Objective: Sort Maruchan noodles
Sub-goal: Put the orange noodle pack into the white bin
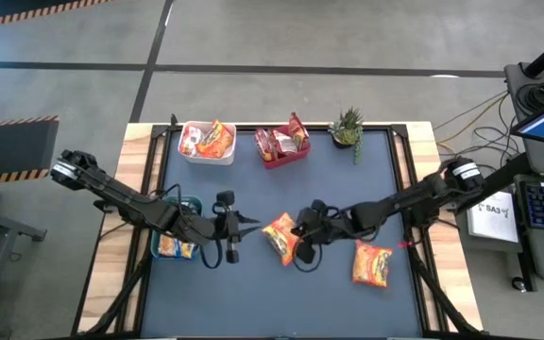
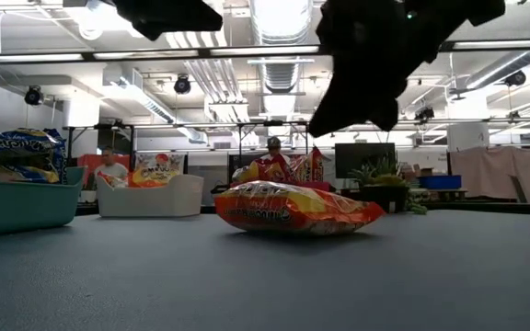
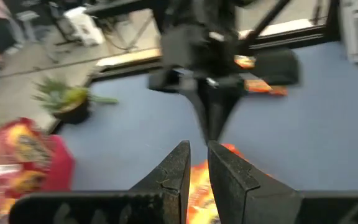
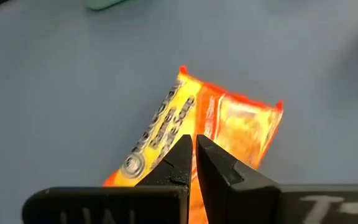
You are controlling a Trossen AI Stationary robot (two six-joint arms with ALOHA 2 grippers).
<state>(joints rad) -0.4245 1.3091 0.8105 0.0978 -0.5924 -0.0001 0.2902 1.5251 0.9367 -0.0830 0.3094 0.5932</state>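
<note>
Bright ceiling strip lights (image 2: 279, 18) glare overhead; the left wrist view seems motion-blurred.

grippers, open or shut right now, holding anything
left gripper: nearly shut, holding nothing.
right gripper: shut, empty, above the orange noodle packet.

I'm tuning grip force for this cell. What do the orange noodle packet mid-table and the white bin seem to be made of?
The orange noodle packet looks like thin glossy plastic film: it is crinkled, puffy, and catches highlights from the ceiling lights. The white bin looks like rigid moulded plastic with a smooth, fairly matte finish, judging by its rounded corners and even wall; the exact plastic can't be told.
</note>
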